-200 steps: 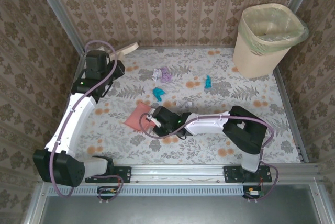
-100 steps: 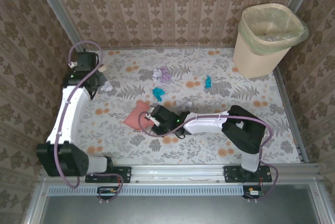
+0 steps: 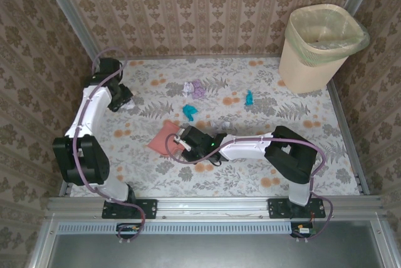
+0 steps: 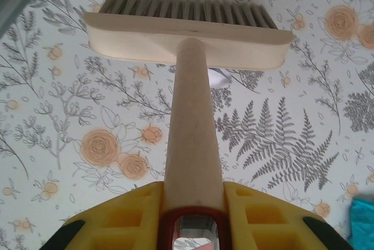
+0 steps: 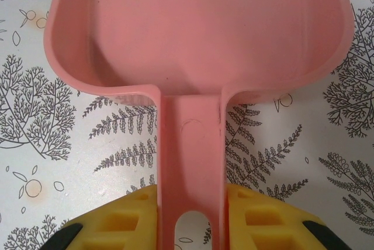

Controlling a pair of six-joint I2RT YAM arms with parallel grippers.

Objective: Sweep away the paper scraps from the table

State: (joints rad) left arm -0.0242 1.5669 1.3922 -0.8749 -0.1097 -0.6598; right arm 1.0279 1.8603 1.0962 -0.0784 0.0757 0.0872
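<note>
Both grippers are closed on tools. The left gripper (image 4: 193,206) clamps the round handle of a cream hand brush (image 4: 187,40) between its yellow fingers (image 4: 120,218). The grey-bristled head lies straight ahead of the jaws and low over the table (image 3: 301,161), a flat surface printed with pale grey ferns and orange flowers. A pale shape shows just under the head, right of the handle, but whether it is paper cannot be told. The right gripper (image 5: 190,212) is shut on the flat handle of a pink plastic dustpan (image 5: 198,28), whose scoop opens directly ahead of it and rests on the print. From above, the paper scraps lie loose on the table between and beyond the two tools. A crumpled purple-and-white wad (image 3: 195,88) sits well to the right of the left gripper (image 3: 119,96). A teal-blue wad (image 3: 190,111) lies near the right gripper (image 3: 187,140), on its far side. A second teal-blue wad (image 3: 249,97) lies farther off to that gripper's rear. A beige waste bin with a liner bag (image 3: 319,49) stands in the far corner behind the right arm.
</note>
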